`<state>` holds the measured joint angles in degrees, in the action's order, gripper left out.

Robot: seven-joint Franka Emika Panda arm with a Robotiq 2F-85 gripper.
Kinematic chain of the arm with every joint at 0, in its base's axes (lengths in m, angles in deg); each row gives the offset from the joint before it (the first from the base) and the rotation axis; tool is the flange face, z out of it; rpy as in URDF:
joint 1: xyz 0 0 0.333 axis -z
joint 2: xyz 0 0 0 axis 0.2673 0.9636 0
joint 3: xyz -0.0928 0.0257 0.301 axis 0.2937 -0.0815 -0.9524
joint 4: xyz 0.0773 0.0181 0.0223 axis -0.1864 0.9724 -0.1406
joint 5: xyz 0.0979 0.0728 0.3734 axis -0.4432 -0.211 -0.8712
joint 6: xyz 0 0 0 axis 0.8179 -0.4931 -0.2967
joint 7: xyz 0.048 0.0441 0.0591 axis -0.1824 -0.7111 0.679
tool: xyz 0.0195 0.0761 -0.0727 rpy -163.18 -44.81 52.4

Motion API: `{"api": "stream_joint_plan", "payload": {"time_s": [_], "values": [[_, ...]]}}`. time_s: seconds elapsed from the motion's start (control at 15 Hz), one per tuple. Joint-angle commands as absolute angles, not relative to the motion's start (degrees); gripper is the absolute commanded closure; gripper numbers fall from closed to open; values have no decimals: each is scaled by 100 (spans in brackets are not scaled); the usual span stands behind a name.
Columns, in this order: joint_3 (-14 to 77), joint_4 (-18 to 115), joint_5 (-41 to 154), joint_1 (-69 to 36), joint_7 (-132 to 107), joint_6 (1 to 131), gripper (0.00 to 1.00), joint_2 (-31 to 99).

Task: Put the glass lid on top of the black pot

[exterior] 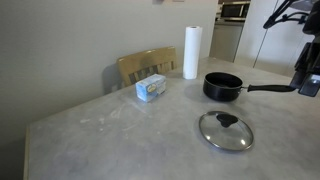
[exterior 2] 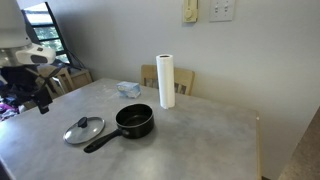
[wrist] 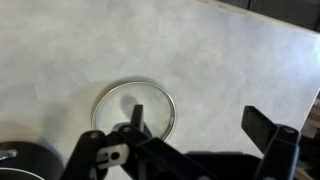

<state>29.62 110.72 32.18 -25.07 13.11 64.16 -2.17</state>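
Note:
The glass lid [exterior: 226, 130] lies flat on the grey table, knob up, in front of the black pot [exterior: 223, 87]. The pot stands empty, its long handle pointing away from the paper towel roll. Both also show in an exterior view: the lid [exterior 2: 84, 130] and the pot [exterior 2: 135, 121]. My gripper [exterior: 308, 80] hangs in the air over the table [exterior 2: 42, 97]. In the wrist view the gripper [wrist: 198, 125] is open and empty, high above the table, with the lid [wrist: 135, 103] under one finger and a bit of the pot [wrist: 20, 165] at the lower left.
A white paper towel roll [exterior: 191, 52] stands behind the pot, also seen in an exterior view [exterior 2: 166, 80]. A blue and white box [exterior: 151, 88] lies near the table's far edge. A wooden chair [exterior: 147, 65] stands behind the table, by the wall.

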Motion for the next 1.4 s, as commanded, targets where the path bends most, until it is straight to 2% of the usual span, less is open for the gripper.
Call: {"api": "stream_joint_plan", "payload": {"time_s": [0.0,0.2,0.67,0.93,1.2,1.33], "values": [[3204,10901,3225,-2572,2238,6214,0,-20],[3381,10798,3173,-2630,3109,5957,0,75],[3252,10940,3199,-2536,2961,6076,0,-98],[3361,10884,3083,-2672,3795,6062,0,140],[3266,10842,2998,-2748,4646,6301,0,596],[3085,10861,3030,-2737,4644,6828,0,889]]}}
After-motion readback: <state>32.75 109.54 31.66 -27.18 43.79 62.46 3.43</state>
